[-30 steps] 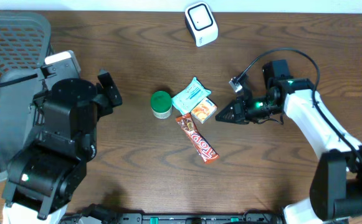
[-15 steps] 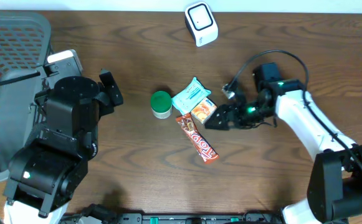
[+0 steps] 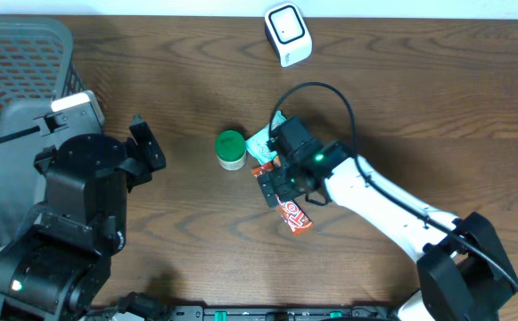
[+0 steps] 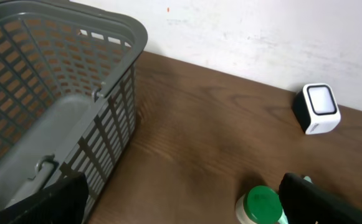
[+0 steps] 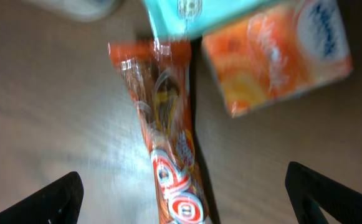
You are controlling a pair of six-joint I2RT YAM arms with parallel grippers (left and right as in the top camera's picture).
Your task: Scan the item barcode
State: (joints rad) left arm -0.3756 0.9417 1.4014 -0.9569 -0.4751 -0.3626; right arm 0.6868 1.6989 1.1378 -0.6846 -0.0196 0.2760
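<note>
Right fingers (image 5: pixel 43 199) wide, candy bar (image 5: pixel 168 143) between

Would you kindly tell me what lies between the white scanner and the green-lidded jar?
Only bare wooden table: nothing sits between the white scanner and the green-lidded jar, as the overhead and left wrist views both show.

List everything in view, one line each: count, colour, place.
barcode scanner: 1, white, far edge of table
basket: 1, grey, left end of table
green-lidded jar: 1, green lid, mid-table
packet: 1, teal, right of jar
box: 1, orange, touching packet
candy bar: 1, red-orange wrapper, under right gripper
table: 1, dark brown wood
left gripper: 1, black, open, near basket
right gripper: 1, black, open, over candy bar
</note>
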